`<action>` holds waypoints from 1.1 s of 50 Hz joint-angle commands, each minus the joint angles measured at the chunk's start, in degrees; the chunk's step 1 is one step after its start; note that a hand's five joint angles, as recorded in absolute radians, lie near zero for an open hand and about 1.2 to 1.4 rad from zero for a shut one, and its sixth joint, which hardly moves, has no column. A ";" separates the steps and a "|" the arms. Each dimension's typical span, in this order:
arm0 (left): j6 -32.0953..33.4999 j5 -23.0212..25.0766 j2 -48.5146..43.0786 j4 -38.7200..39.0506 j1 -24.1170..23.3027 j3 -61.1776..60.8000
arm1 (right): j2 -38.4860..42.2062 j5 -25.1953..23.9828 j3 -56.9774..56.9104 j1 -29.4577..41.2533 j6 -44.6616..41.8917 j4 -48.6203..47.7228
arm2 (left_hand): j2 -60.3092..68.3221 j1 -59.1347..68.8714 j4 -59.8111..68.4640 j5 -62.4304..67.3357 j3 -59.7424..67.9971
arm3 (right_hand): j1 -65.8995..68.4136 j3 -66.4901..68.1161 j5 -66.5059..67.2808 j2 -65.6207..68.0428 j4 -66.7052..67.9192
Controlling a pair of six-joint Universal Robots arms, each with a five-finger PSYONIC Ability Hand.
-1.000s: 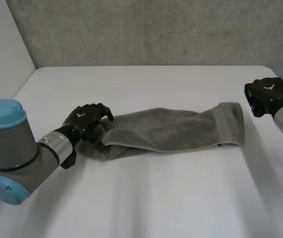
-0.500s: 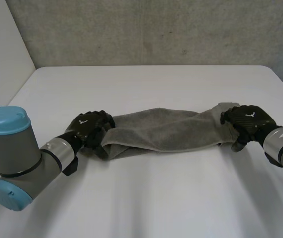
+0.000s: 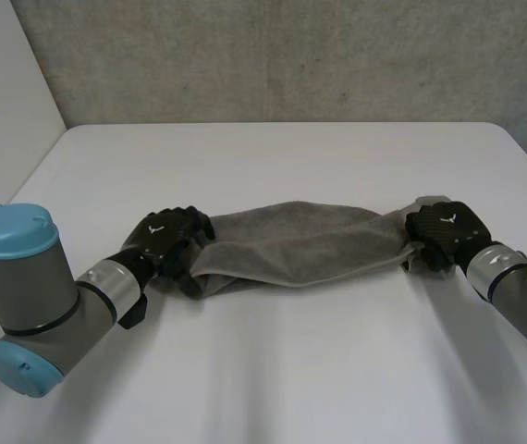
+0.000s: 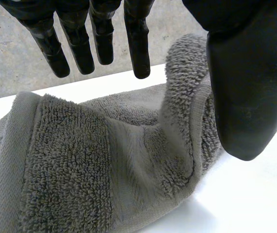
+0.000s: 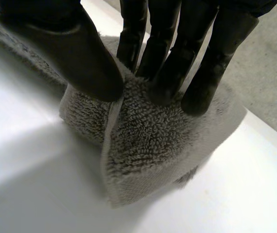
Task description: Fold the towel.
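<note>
While the towel [image 3: 291, 245] lay along the table [image 3: 273, 157] between both hands (head view), left wrist view showed the left hand [image 4: 245, 97] fingers [image 4: 137, 43] straight, unclamped. Right wrist view: right hand [image 5: 163, 53] pinched the towel's end. Risk: unheld left end slipping.

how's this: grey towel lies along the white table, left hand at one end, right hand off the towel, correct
Wrong on the right hand: the right wrist view shows it pinching the other end of the towel between thumb and fingers. The rest holds.
</note>
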 commanded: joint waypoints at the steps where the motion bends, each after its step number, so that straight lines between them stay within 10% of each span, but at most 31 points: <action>1: 0.00 -0.04 0.00 1.10 -0.02 -0.28 | -3.34 -0.02 0.11 -0.14 2.93 0.30 | -3.21 -3.40 -3.56 -1.21 -3.75 | 5.19 6.55 5.71 7.88 6.07; 23: 0.18 -0.04 -0.61 3.12 -1.95 -1.25 | -10.37 -0.81 4.32 -0.85 8.82 1.00 | -1.86 -2.06 -2.21 0.14 -2.41 | 5.19 6.55 5.71 7.88 6.07; 31: 0.35 -0.12 -1.49 4.09 -2.04 -0.28 | -11.34 -1.87 4.15 -0.85 9.26 2.94 | 43.05 42.85 42.70 45.05 42.50 | 5.19 6.55 5.71 7.88 6.07; 33: 0.18 -0.30 -1.84 5.49 -1.95 0.85 | -13.53 -3.35 3.62 -1.20 9.35 5.91 | 61.78 61.59 61.43 63.78 61.24 | 5.19 6.55 5.71 7.88 6.07; 55: 0.18 0.14 27.16 -1.10 3.06 5.69 | -25.14 -11.01 -21.25 -2.08 8.56 42.84 | 61.87 61.67 61.52 63.87 61.32 | 5.19 6.55 5.71 7.88 6.07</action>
